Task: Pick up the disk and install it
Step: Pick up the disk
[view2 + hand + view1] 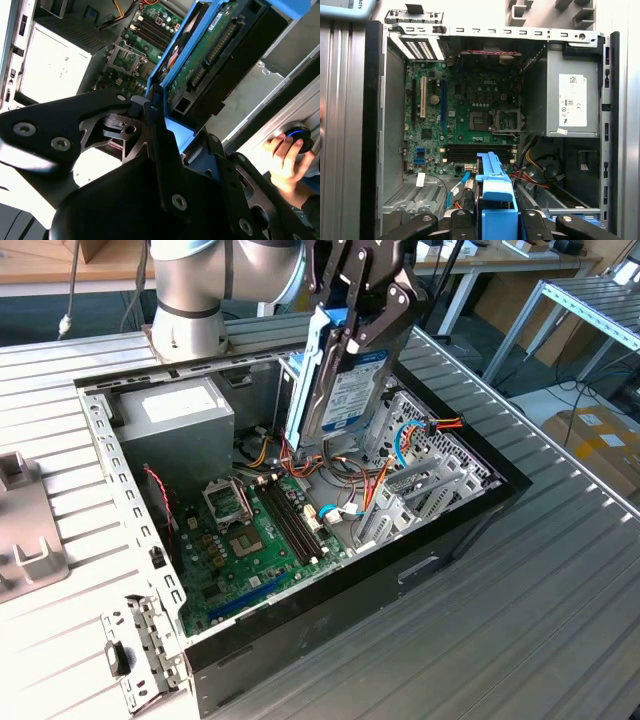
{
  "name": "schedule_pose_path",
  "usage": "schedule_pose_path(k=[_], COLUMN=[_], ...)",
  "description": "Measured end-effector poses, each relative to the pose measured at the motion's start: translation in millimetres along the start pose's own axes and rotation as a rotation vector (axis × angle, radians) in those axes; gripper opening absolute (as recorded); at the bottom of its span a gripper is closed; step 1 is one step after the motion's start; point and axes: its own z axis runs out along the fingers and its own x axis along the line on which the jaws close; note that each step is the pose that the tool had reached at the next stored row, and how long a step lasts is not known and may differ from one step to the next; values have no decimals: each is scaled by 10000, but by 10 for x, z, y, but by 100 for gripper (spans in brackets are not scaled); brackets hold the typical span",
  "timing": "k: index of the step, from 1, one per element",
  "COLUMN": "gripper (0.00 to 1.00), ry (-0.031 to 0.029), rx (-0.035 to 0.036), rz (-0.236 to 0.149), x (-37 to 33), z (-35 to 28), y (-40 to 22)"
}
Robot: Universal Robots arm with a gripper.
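Dark metal hard drive with blue side rails clamped edge-up in black gripper, above open computer case. Rails best squared to grey drive cage.

From my station, the disk carries a white-and-blue label on its broad face, its print too small for me to read. A white sticker with dark print sits on the power supply in a corner of the case. The motherboard bears fine white lettering that I cannot read reliably.
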Motion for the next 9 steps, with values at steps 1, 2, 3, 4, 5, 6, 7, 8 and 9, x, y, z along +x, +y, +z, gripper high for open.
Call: schedule_pose_path(k=[1,2,3,4,5,6,7,8,9], gripper=[37,37,37,37,37,37,37,37,37], ry=[0,-1,-1,-1,-1,0,0,-1,0], rx=[0,-1,-1,-2,-4,-4,-5,-5,-6], rz=[0,0,0,0,-1,0,0,0,0], x=[5,10,14,18,22,28,34,38,45], z=[0,1,2,2,2,2,3,3,3], y=[-10,-24,-32,-42,-50,-66,-78,-89,-106])
